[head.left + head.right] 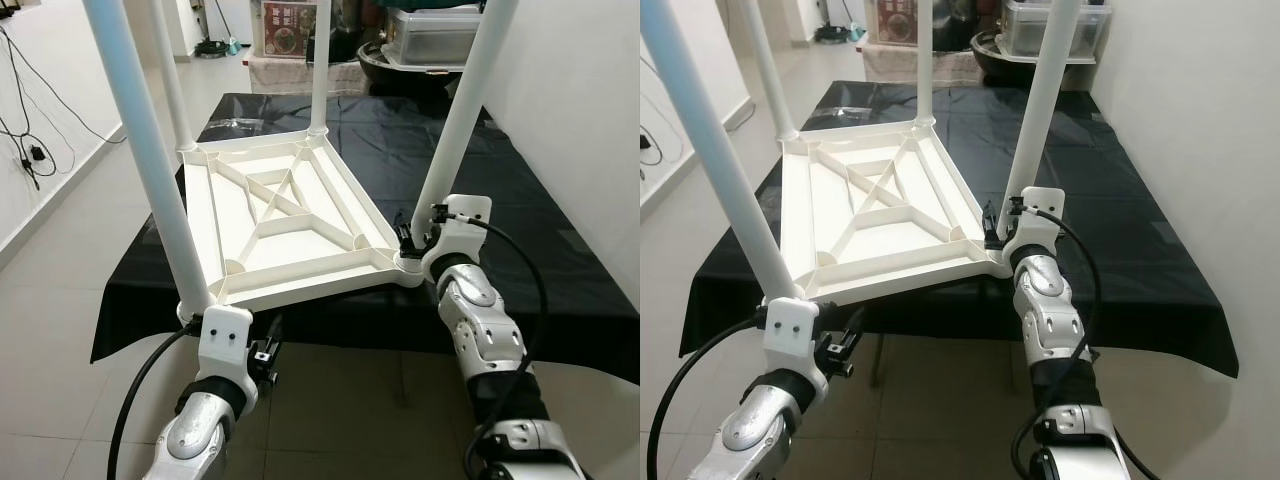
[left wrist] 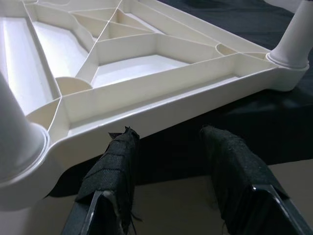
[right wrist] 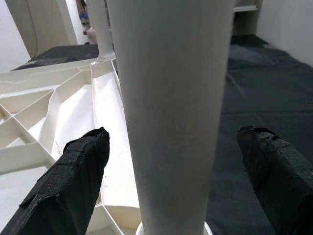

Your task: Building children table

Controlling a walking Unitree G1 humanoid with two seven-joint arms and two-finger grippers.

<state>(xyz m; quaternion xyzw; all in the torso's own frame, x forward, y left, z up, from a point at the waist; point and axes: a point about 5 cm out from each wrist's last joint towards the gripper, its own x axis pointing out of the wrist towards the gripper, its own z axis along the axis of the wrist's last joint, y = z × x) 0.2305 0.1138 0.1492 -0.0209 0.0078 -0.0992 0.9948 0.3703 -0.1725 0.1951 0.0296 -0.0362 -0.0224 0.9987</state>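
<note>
In the eye views, a white tabletop [image 1: 290, 225] was seen lying upside down on a black cloth [image 1: 500, 200] spread over a bench, its ribbed underside facing up and its near edge reaching the cloth's front edge above a tiled floor [image 1: 60, 300]. Four white legs [image 1: 140, 150] were seen standing upright from its corners. The shallow cells between the ribs were shown holding nothing. At the far end, a clear lidded box [image 1: 430, 35] was seen on a dark stand; its contents could not be made out. The left gripper [image 1: 262, 352] was seen low, just below the tabletop's near left corner, beside the base of the near left leg. The right gripper [image 1: 408, 240] was seen at the base of the near right leg [image 1: 1040, 110], at the near right corner. In the left wrist view, the left gripper's fingers [image 2: 110, 176] were shown spread apart, under and just short of the tabletop's near rim [image 2: 161, 105], with nothing between them. In the right wrist view, the right gripper's fingers [image 3: 68, 181] were shown spread wide on either side of the near right leg [image 3: 171, 107], each pad standing clear of it, with the ribbed underside [image 3: 44, 117] beyond.
</note>
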